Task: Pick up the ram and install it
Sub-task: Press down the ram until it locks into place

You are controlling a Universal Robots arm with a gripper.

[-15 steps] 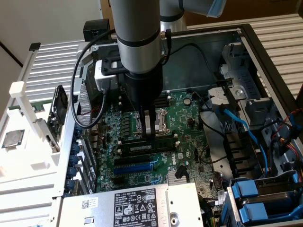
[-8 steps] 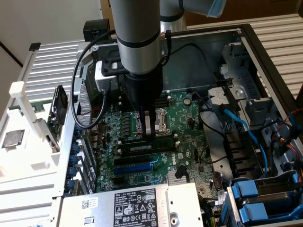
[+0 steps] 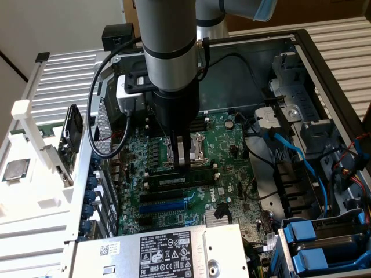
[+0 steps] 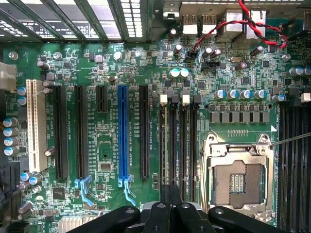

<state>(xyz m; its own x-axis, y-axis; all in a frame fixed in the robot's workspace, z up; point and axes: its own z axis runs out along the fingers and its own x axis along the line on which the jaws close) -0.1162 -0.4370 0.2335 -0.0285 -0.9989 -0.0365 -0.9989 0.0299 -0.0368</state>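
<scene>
- Power supply [image 3: 168, 252] with its white label fills the foreground of the open case.
- Further back at the exterior view's left, a processor chip [image 3: 14, 169] lies on a white tray.
- Mid-frame, the gripper [image 3: 182, 161], fingers pressed together, sits low over the motherboard [image 3: 232, 156] beside the socket [image 4: 238, 179].
- Ram [image 3: 197, 171] stands on edge along a slot, just under the fingertips.
- Blue cables [image 3: 290, 150] run to the right.

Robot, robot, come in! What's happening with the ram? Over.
Gripper shut, tips down at ram. Ram on edge beside socket. Nothing blocking it. Over.
</scene>
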